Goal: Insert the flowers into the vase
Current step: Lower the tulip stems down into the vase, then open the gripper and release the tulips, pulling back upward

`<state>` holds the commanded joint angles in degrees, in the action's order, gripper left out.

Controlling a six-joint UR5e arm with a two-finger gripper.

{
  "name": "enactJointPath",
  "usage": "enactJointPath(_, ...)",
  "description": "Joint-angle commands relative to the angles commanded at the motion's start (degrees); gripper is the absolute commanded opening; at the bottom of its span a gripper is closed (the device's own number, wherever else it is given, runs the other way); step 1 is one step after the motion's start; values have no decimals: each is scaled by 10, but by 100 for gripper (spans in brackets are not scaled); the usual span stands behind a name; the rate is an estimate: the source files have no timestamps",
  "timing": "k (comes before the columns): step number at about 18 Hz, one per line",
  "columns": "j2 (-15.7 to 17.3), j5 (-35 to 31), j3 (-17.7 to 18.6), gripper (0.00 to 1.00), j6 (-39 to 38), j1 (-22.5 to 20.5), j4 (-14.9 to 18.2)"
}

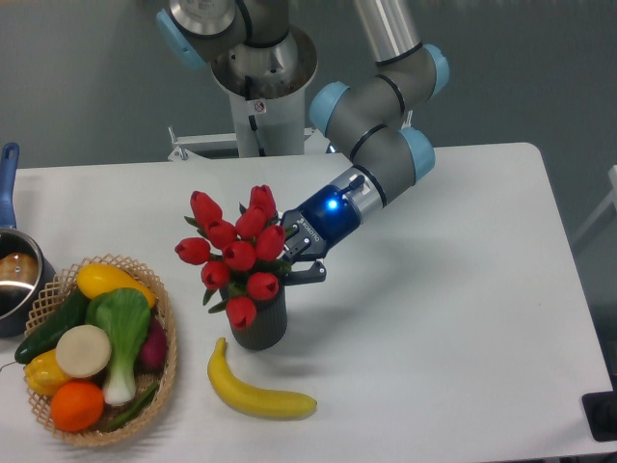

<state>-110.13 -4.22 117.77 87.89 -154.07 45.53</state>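
Observation:
The flowers (237,253), a bunch of red tulip buds with green leaves, stand with their stems down in the vase (260,325), a short dark grey cylinder. The buds lean left and cover the vase's mouth. My gripper (297,262) comes in from the right at the level of the vase's rim, shut on the flowers' stems just above the mouth. Its fingertips are partly hidden behind the buds and leaves.
A yellow banana (255,390) lies just in front of the vase. A wicker basket (164,371) with several fruits and vegetables sits at the front left. A steel pot (17,280) with a blue handle is at the left edge.

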Motion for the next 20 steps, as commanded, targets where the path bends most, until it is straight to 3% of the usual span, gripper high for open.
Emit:
enactJointPath(6, 0, -1, 3, 35, 6, -4, 0)
enactJointPath(11, 2, -1, 4, 47, 7, -4, 0)
enactJointPath(16, 3, -1, 6, 98, 32, -11, 0)
enactJointPath(20, 14, -1, 8, 100, 35, -13, -1)
